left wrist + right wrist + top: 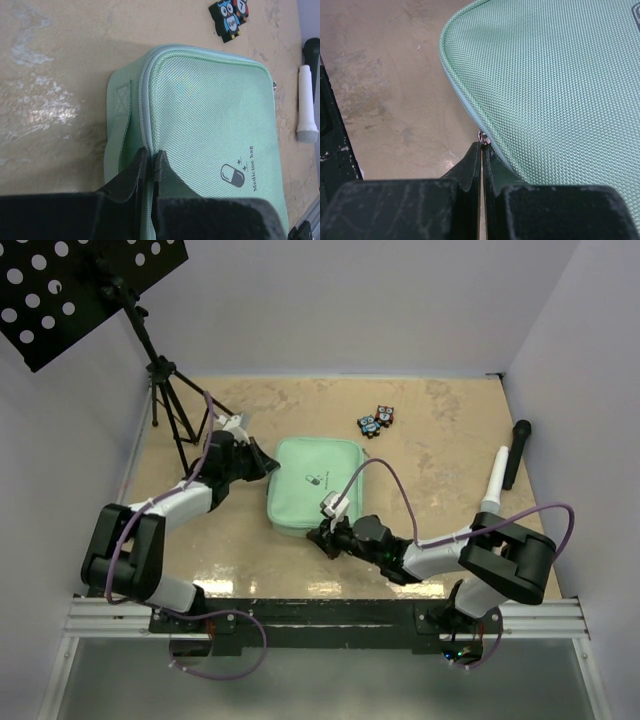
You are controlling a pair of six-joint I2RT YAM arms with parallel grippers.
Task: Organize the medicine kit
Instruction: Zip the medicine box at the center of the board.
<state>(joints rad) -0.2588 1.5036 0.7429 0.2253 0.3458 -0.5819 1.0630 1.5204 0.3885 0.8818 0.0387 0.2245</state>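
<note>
Two sets of fingers closed in on the medicine kit [318, 485], lying lid up on the counter [440, 430] between them, zip shut as far as can be seen. Right fingers [482, 149] pressed together at the case's rounded near corner, apparently pinching a small metal zip pull [482, 137] that pokes out just past the tips, green fabric spreading ahead and to the right. Left fingers [151, 158] squeezed shut too, tips against the zip seam on the side edge, just right of a sewn side strap [120, 117]; no telling whether nipping any fabric or merely touching. Well beyond both sets of tips, clear of the case: a pair of owl blocks [377, 420] and a white microphone [495, 480]. Likely next, drawing the pull along the seam to free the lid. Could slip off so slight a tab if tugged off the line of the zip, leaving the teeth closed. Could drag the whole case across the counter toward the owl blocks if not braced firmly from the left. May also jam at the tight curve just ahead of the right tips, with a hard pull there twisting the slider or lifting the corner.
</note>
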